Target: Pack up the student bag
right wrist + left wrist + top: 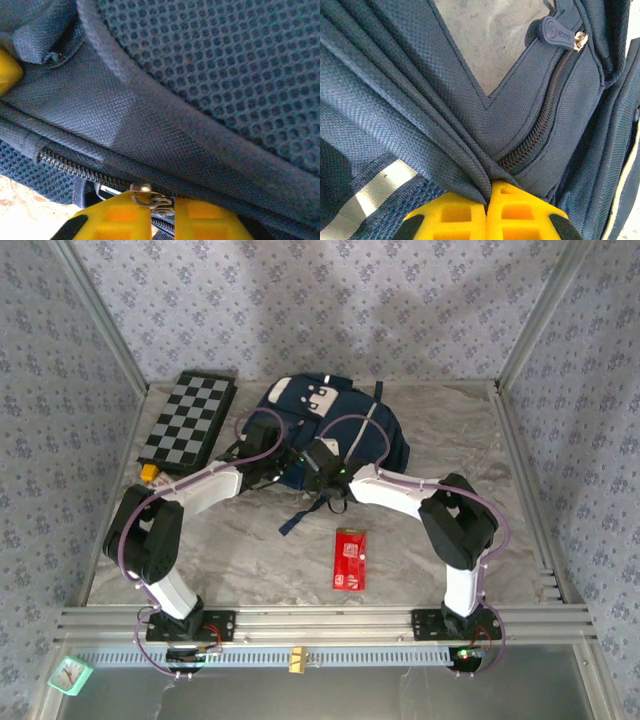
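The student bag (330,425) lies at the far centre of the table (250,560), just beside the chessboard (188,420). Your left gripper (487,200) is clenched on a fold of its navy fabric next to a zipper (540,120), probably to hold the cloth taut. Your right gripper (165,212) is closing on the metal zipper pull (150,199), evidently to run it open. The red packet (349,559) lies near the arms, not yet packed.

Student bag (340,420): near edge lay hidden beneath left hand (487,202) and right hand (162,207). Red packet (349,559): its print was too small to read.
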Action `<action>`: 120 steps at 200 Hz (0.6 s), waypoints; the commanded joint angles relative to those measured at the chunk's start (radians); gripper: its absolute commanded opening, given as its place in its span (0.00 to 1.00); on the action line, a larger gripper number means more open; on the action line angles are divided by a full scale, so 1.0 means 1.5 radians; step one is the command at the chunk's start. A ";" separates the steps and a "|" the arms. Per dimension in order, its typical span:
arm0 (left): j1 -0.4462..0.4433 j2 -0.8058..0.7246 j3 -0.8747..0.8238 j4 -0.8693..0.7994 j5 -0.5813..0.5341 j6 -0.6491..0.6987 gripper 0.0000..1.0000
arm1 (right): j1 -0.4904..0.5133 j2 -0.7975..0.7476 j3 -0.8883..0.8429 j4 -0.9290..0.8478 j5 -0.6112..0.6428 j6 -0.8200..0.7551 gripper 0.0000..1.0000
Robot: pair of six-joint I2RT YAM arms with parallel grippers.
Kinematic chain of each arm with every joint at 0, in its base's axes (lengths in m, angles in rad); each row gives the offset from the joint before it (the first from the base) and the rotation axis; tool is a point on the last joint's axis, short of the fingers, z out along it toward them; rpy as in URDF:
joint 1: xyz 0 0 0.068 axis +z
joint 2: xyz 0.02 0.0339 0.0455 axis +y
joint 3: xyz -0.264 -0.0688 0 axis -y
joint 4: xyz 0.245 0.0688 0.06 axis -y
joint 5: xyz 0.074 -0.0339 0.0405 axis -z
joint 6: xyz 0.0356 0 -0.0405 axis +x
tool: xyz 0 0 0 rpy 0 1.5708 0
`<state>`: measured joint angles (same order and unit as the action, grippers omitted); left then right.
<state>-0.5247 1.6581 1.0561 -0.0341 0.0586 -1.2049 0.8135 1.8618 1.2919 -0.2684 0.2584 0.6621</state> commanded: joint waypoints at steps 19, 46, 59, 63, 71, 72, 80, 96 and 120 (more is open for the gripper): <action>-0.006 -0.013 0.027 -0.004 0.041 0.031 0.00 | -0.003 -0.053 -0.005 -0.032 0.052 -0.013 0.08; 0.000 -0.013 0.028 -0.005 0.043 0.027 0.00 | -0.001 -0.076 -0.016 -0.074 0.067 -0.007 0.06; 0.004 -0.012 0.032 -0.005 0.043 0.030 0.00 | -0.003 -0.086 -0.026 -0.092 0.069 0.001 0.06; 0.005 -0.012 0.033 -0.006 0.042 0.030 0.00 | -0.002 -0.090 -0.029 -0.101 0.071 0.004 0.06; 0.009 -0.011 0.036 -0.009 0.045 0.032 0.00 | -0.003 -0.094 -0.035 -0.118 0.080 0.009 0.06; 0.009 -0.011 0.037 -0.010 0.045 0.032 0.00 | -0.004 -0.095 -0.036 -0.119 0.081 0.010 0.06; 0.014 -0.011 0.039 -0.010 0.048 0.031 0.00 | -0.005 -0.102 -0.045 -0.142 0.088 0.017 0.06; 0.020 -0.011 0.042 -0.009 0.050 0.034 0.00 | -0.012 -0.116 -0.072 -0.168 0.099 0.030 0.06; 0.029 -0.012 0.043 -0.014 0.049 0.036 0.00 | -0.023 -0.156 -0.131 -0.175 0.116 0.026 0.06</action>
<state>-0.5125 1.6581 1.0748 -0.0574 0.1394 -1.1946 0.8055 1.7004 1.1709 -0.3870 0.3355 0.6762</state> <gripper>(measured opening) 0.053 0.077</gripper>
